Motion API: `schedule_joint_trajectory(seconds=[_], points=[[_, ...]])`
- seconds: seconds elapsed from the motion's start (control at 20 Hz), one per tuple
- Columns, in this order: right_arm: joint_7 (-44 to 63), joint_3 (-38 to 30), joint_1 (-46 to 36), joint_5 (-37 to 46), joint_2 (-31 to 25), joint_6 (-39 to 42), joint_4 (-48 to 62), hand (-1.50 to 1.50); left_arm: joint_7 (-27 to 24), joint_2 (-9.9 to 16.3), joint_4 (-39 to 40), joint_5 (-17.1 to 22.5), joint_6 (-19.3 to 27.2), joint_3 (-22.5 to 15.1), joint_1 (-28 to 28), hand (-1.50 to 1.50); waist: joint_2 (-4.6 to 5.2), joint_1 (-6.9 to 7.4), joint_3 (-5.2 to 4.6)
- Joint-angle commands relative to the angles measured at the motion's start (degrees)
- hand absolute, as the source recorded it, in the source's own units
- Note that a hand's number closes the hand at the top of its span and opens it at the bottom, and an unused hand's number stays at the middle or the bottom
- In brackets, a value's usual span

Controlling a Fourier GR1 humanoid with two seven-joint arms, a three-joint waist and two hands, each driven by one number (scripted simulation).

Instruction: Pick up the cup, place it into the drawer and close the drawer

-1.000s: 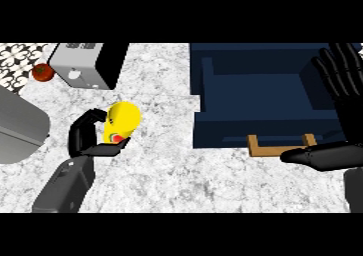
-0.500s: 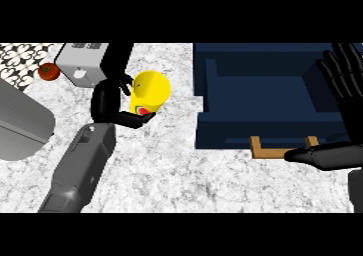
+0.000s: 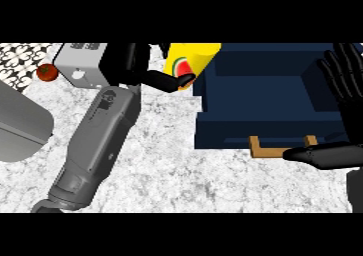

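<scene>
Cup, yellow w/ a red-green mark on its side, sits at top centre of frame, just at the left rim of the open navy drawer. Long axis runs roughly up-down in frame, slightly tilted; its upper end is cut off by the frame top, so can't tell which way the mouth points. Left hand is curled round the cup from the left, thumb across the lower end; much of the hand is dark and hard to read. Right hand at right edge, fingers straight and spread, over the drawer's right side, holding nothing. Wooden handle on drawer front. Marbled surface below.
</scene>
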Motion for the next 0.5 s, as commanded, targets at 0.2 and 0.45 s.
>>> schedule_joint_trajectory(seconds=[0.2,0.45], points=[[-2.9,0.4,0.3,1.3,0.8,0.0,2.1,-1.5,9.7,-0.4,8.1,1.1,9.4,-2.8,-14.6,1.5,0.6,-1.21,-0.01],[-1.6,1.0,-2.1,0.8,0.2,0.7,2.5,-1.5,18.4,-0.4,16.5,4.2,15.1,-8.5,-23.8,1.5,1.05,-3.11,0.04]])
